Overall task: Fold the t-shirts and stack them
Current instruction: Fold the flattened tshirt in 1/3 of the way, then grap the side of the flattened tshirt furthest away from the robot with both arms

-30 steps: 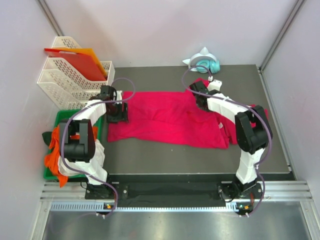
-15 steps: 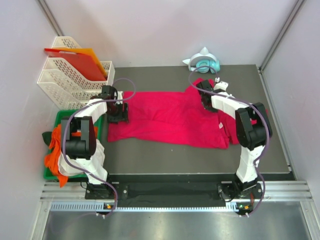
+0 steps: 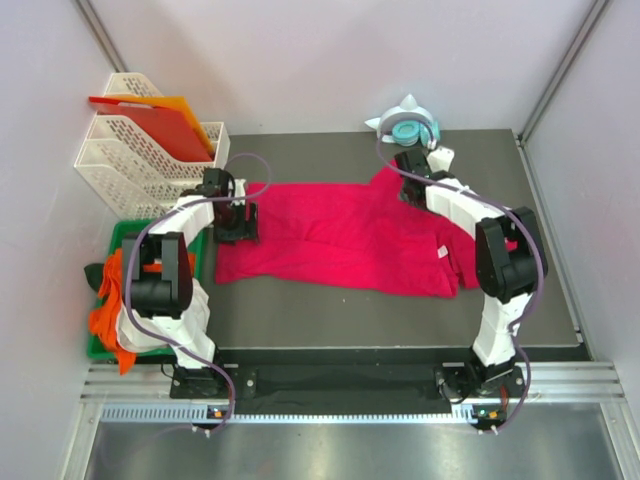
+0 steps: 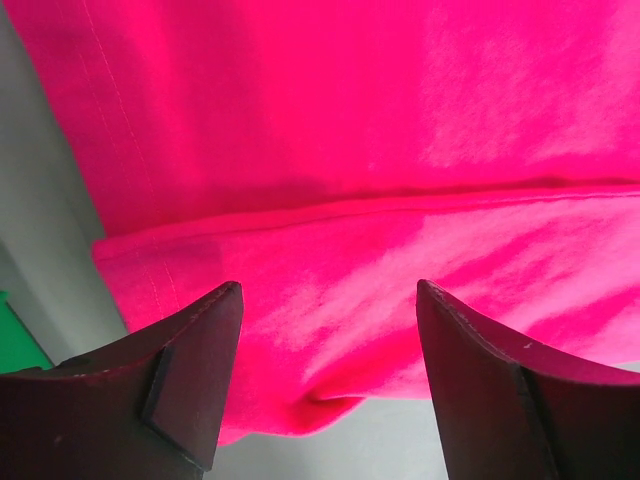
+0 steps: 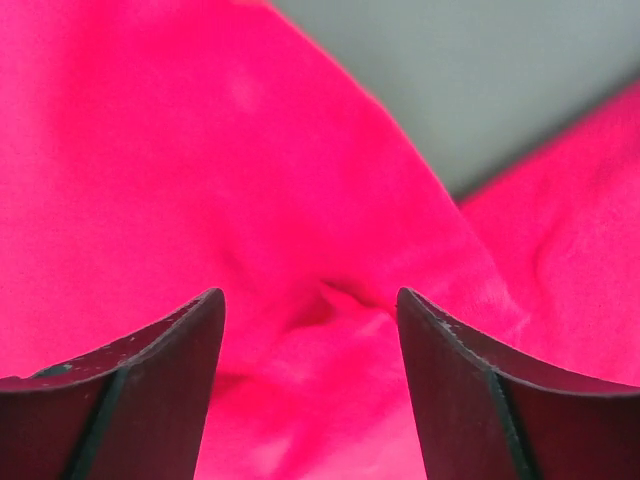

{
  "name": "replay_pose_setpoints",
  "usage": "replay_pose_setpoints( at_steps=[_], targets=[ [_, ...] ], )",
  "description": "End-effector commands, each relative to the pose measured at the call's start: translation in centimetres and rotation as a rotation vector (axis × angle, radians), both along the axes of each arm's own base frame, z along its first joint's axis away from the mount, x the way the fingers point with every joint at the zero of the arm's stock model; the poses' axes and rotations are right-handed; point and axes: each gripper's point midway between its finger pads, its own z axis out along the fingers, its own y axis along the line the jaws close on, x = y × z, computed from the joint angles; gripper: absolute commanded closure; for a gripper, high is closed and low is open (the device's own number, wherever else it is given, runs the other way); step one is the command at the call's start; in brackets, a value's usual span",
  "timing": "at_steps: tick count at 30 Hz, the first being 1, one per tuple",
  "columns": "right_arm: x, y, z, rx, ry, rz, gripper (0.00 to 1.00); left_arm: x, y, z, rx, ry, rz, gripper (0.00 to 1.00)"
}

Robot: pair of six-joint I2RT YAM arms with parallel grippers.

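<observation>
A crimson-pink t-shirt [image 3: 340, 235] lies spread across the dark table, its white neck label [image 3: 440, 252] near the right end. My left gripper [image 3: 236, 222] hangs at the shirt's left edge. In the left wrist view this gripper [image 4: 330, 295] is open over a folded hem of the t-shirt [image 4: 330, 330], holding nothing. My right gripper [image 3: 410, 183] is at the shirt's far right corner. The right wrist view shows the right gripper [image 5: 310, 300] open above a puckered bit of the t-shirt [image 5: 300, 200], not gripping it.
White perforated file trays [image 3: 130, 160] holding red-orange plastic sheets [image 3: 155, 125] stand at the back left. A green bin [image 3: 125, 240] with orange cloth [image 3: 105, 300] sits left of the table. A teal and white object [image 3: 410, 125] rests at the back edge.
My right gripper carried the shirt's far right corner a little toward the back, then opened and let go. The left arm has stayed in place, its jaws open throughout.
</observation>
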Motion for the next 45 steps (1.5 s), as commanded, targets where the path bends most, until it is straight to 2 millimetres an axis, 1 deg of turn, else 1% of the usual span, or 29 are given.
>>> replay_pose_setpoints(
  at_steps=[1, 2, 5, 6, 7, 8, 9, 10, 11, 12, 13, 14, 16, 17, 19, 26, 31, 33, 34, 36, 37, 38, 39, 40, 41, 42, 43, 44, 45],
  targets=[
    [3.7, 0.9, 10.3, 0.038, -0.233, 0.024, 0.3, 2.6, -0.5, 3.6, -0.03, -0.107, -0.005, 0.25],
    [4.3, 0.9, 11.4, 0.043, -0.253, 0.025, 0.3, 3.0, -0.5, 3.9, -0.033, -0.116, -0.006, 0.25],
    [6.4, 0.3, 11.6, 0.107, -0.249, 0.033, 0.34, 4.6, -0.3, 4.3, -0.025, -0.136, 0.011, 0.26],
    [7.0, -0.4, 11.0, 0.148, -0.224, 0.033, 0.35, 5.2, -0.2, 3.7, -0.02, -0.124, 0.016, 0.26],
    [7.7, -0.8, 9.2, 0.158, -0.183, 0.024, 0.36, 6.4, 0.0, 4.4, -0.017, -0.143, 0.035, 0.27],
    [8.9, -0.9, 10.1, 0.176, -0.201, 0.018, 0.36, 6.9, 0.2, 4.4, -0.024, -0.137, 0.047, 0.27],
    [9.2, -1.3, 9.5, 0.184, -0.173, 0.015, 0.37, 7.4, 0.2, 3.6, -0.031, -0.113, 0.059, 0.27],
    [9.9, -1.4, 8.0, 0.181, -0.143, 0.014, 0.37, 8.7, 0.3, 4.5, -0.043, -0.135, 0.076, 0.28],
    [11.1, -1.4, 9.1, 0.181, -0.167, 0.026, 0.37, 9.1, 0.3, 4.6, -0.053, -0.128, 0.081, 0.28],
    [11.4, -1.5, 8.7, 0.182, -0.151, 0.028, 0.38, 9.6, 0.3, 3.9, -0.051, -0.115, 0.084, 0.28],
    [12.1, -1.6, 7.3, 0.176, -0.128, 0.03, 0.38, 10.5, 0.3, 4.6, -0.05, -0.139, 0.085, 0.28],
    [13.1, -1.5, 8.4, 0.172, -0.154, 0.046, 0.39, 10.7, 0.3, 4.2, -0.052, -0.126, 0.083, 0.28],
    [14.0, -1.4, 7.0, 0.167, -0.134, 0.057, 0.4, 11.5, 0.3, 4.5, -0.046, -0.142, 0.075, 0.29],
    [14.7, -1.4, 7.8, 0.176, -0.156, 0.067, 0.4, 11.6, 0.5, 4.1, -0.039, -0.137, 0.076, 0.29],
    [15.4, -1.2, 6.9, 0.187, -0.151, 0.073, 0.41, 11.8, 0.6, 4.0, -0.028, -0.14, 0.072, 0.29],
    [17.9, -1.5, 5.8, 0.277, -0.196, 0.079, 0.41, 11.4, 0.9, 1.9, -0.016, -0.094, 0.072, 0.29],
    [19.4, -1.8, 5.3, 0.328, -0.224, 0.071, 0.41, 11.5, 0.9, 1.7, -0.014, -0.093, 0.071, 0.3],
    [19.0, -2.0, 5.5, 0.301, -0.212, 0.06, 0.49, 11.5, 0.9, 1.7, -0.013, -0.09, 0.072, 0.3],
    [17.8, -1.8, 5.8, 0.269, -0.198, 0.094, 0.51, 11.4, 0.8, 1.7, -0.013, -0.09, 0.069, 0.3],
    [17.1, 0.2, 7.9, 0.245, -0.263, 0.169, 0.54, 11.1, 0.7, 1.7, -0.021, -0.086, 0.063, 0.3],
    [14.9, 0.6, 8.3, 0.231, -0.245, 0.198, 0.55, 11.0, 0.6, 1.7, -0.028, -0.084, 0.06, 0.3],
    [14.0, 1.9, 8.8, 0.236, -0.265, 0.227, 0.6, 10.7, 0.3, 1.9, -0.043, -0.081, 0.05, 0.31],
    [12.6, 2.2, 11.3, 0.242, -0.306, 0.242, 0.65, 10.4, 0.1, 1.8, -0.054, -0.074, 0.045, 0.32],
    [10.4, 2.4, 8.4, 0.242, -0.242, 0.242, 0.72, 10.2, -0.2, 2.0, -0.066, -0.075, 0.038, 0.33],
    [9.1, 3.1, 8.2, 0.238, -0.232, 0.25, 0.84, 10.1, -0.5, 2.9, -0.086, -0.101, 0.024, 0.34],
    [7.9, 3.4, 9.5, 0.244, -0.256, 0.257, 0.89, 9.4, -0.7, 2.6, -0.093, -0.09, 0.021, 0.35],
    [6.0, 3.4, 7.2, 0.249, -0.206, 0.243, 0.93, 9.2, -0.9, 3.9, -0.104, -0.126, 0.01, 0.35],
    [5.1, 4.0, 7.2, 0.259, -0.219, 0.243, 0.95, 8.8, -1.4, 4.6, -0.13, -0.141, -0.016, 0.35],
    [4.2, 4.2, 8.5, 0.282, -0.255, 0.25, 0.95, 8.2, -1.6, 4.5, -0.138, -0.146, -0.028, 0.35]
  ],
)
